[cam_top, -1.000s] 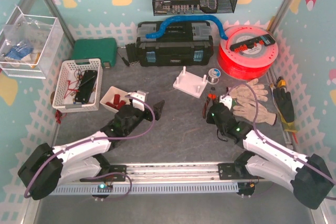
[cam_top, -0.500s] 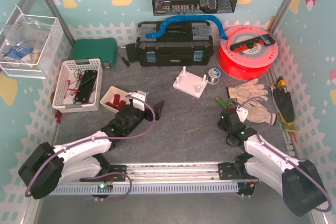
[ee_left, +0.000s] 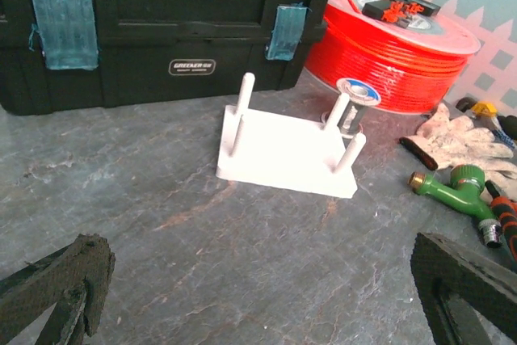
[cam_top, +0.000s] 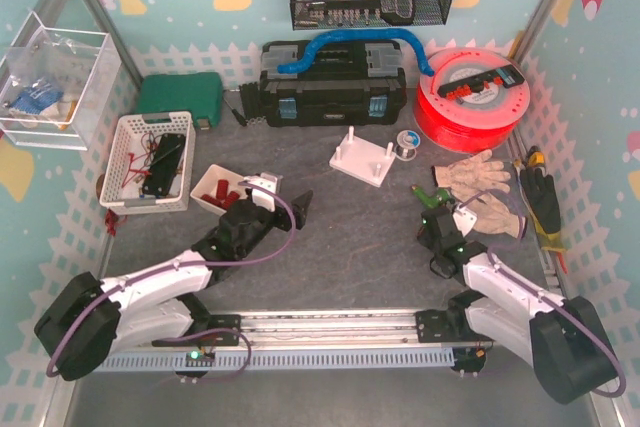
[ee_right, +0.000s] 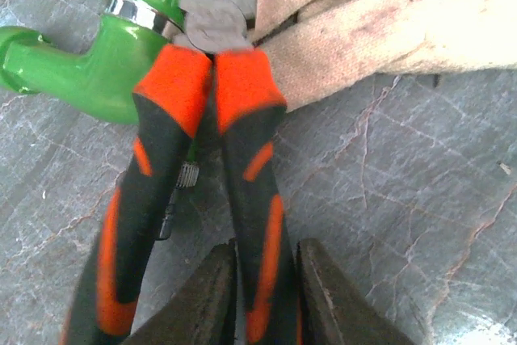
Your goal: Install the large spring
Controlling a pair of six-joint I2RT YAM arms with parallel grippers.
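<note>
left gripper (ee_left: 258, 288): spread wide, empty; rough black pads over the grey marbled counter (ee_left: 161, 224)
right gripper (ee_right: 266, 296): nearly closed, pinching one rubbery orange-black handle of the pliers (ee_right: 170, 94)
pliers head: lies over glossy green hose fitting (ee_right: 89, 62), against woven beige glove (ee_right: 388, 14)
peg base (ee_left: 283, 151): white plastic, upright round pegs, mid-counter
large spring: cannot tell where

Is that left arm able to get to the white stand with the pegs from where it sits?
Probably yes. The left gripper is open and faces the white peg stand, with only bare table between them; nothing seems to block the way.
</note>
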